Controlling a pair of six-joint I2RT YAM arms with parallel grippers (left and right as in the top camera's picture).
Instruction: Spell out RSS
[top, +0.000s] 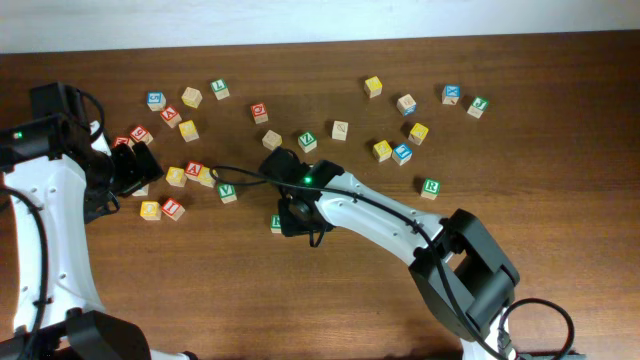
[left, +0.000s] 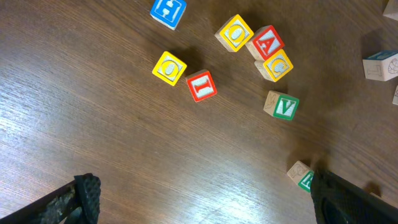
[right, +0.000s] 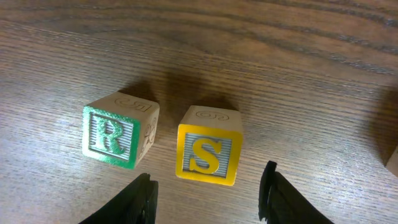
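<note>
My right gripper (right: 207, 198) hangs open near the table's (top: 560, 120) middle, fingers spread, with the yellow S cube (right: 208, 149) just beyond them. The green R cube (right: 118, 137) stands just left of it, not touching. My left gripper (left: 208, 208) is spread wide, gripping nothing. I cannot tell which cube is the 2nd S.

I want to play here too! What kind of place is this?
Probably a robot lab, not a playroom: a left arm and a right arm reach over a wooden table strewn with letter cubes, against a plain white wall.
</note>
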